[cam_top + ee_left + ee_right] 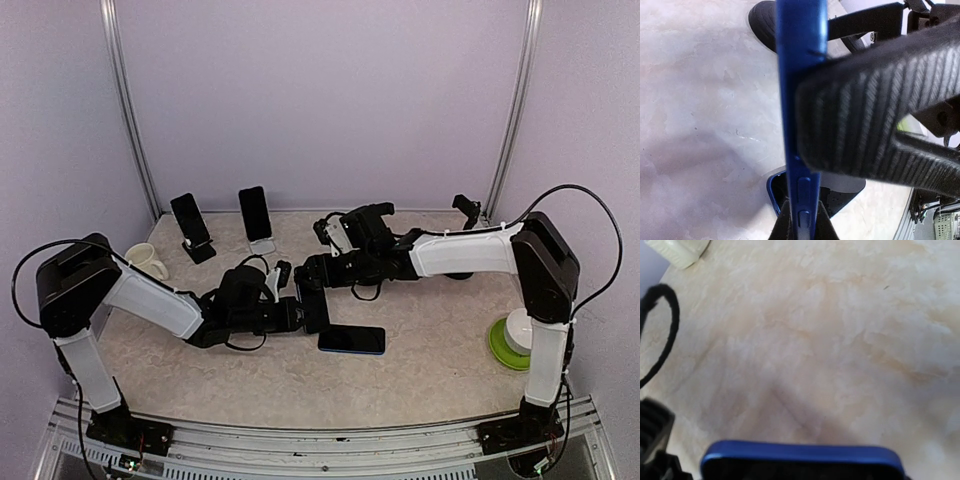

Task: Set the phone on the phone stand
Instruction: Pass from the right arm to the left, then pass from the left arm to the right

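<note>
A blue-cased phone [314,308] stands on edge above the table, gripped by both arms. My left gripper [298,314] is shut on its thin body; in the left wrist view its fingertips [785,222] pinch the button edge of the phone [799,100]. My right gripper [312,272] holds the same phone across its width, and one ribbed finger [875,105] presses the phone's side edge. In the right wrist view the phone's end [800,455] spans the bottom. An empty black phone stand [464,209] is at the back right.
A second blue phone [352,340] lies flat just below the held one. Two phones on stands [190,222] [255,214] are at the back left. A cream mug [147,262] is at the left, and a green plate with a white cup [514,340] at the right.
</note>
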`<action>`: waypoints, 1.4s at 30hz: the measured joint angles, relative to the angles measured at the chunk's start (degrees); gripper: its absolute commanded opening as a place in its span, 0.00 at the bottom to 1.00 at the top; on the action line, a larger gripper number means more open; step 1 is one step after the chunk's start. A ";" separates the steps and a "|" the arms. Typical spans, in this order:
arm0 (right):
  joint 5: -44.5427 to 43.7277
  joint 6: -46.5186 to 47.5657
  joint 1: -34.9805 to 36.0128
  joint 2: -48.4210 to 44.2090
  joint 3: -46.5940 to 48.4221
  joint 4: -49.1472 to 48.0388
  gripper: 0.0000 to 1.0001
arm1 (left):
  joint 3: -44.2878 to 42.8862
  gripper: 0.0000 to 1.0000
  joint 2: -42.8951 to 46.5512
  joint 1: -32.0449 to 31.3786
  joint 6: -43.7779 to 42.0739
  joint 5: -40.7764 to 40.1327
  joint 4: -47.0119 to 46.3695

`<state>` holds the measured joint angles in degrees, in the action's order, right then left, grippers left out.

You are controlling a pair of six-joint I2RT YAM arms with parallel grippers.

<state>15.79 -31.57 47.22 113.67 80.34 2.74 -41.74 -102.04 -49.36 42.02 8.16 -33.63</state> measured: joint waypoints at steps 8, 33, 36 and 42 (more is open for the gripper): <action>-2.80 -1.79 0.96 -0.96 -2.54 -2.73 0.81 | 0.00 0.00 0.00 0.09 -0.35 -0.11 1.16; 16.48 12.83 -2.51 -21.86 -16.24 -13.53 1.00 | 7.67 0.00 18.97 0.02 -15.89 13.86 2.23; 22.32 14.32 -2.89 -22.32 -16.24 -14.91 1.00 | 7.93 0.00 19.58 -0.17 -16.90 17.57 1.75; 30.56 15.45 -2.86 -22.93 -16.24 -16.70 0.90 | 8.66 0.00 20.46 -1.25 -18.14 23.80 -0.92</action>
<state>46.35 -16.12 44.36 90.74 64.10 -13.96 -33.08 -81.58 -50.61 23.88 31.97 -34.54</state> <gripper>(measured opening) 0.967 0.052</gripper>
